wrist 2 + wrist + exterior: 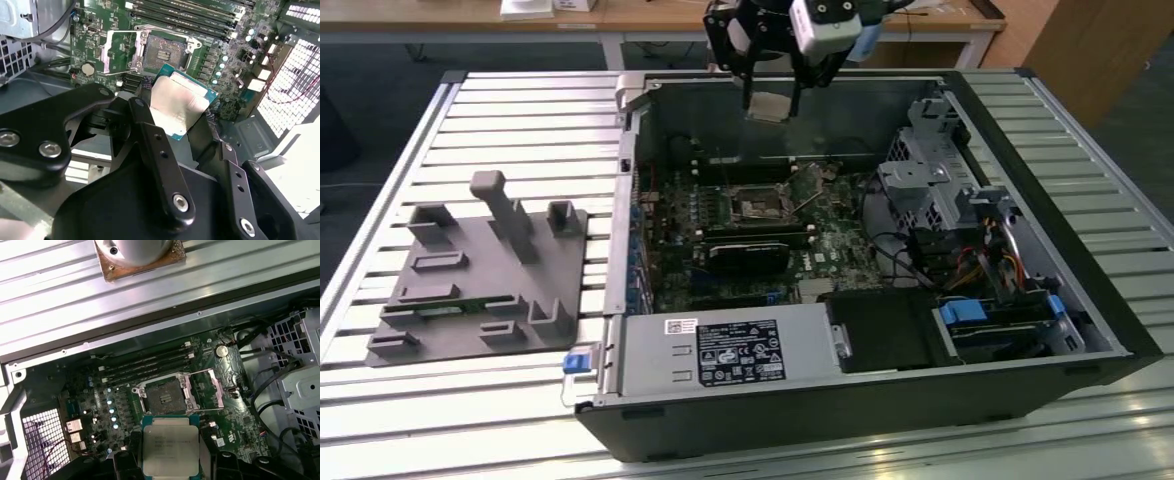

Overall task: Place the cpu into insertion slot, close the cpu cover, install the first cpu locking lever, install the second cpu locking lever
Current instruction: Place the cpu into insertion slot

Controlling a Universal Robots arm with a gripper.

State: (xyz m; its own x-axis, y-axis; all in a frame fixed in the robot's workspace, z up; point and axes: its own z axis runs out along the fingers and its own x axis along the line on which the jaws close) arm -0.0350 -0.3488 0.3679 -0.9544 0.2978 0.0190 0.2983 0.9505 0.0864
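Step 1 incomplete: cpu (170, 447) not seated.
My tool (770, 98) pinches it, 12 o'clock of the empty insertion slot (758, 203) in the exterior view; cpu cover (214, 389) open.

The tool (771, 100) points down from the arm (817, 22), pinching the cpu (170, 450).

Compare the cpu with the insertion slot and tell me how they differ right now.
The cpu hangs in the gripper above the green board; the insertion slot sits fixed in that board. The cpu's face is pale silver; the insertion slot is dark inside a silvery rim. The cpu is a solid plate; the insertion slot is an empty recess, its cpu cover swung open. Both are square.
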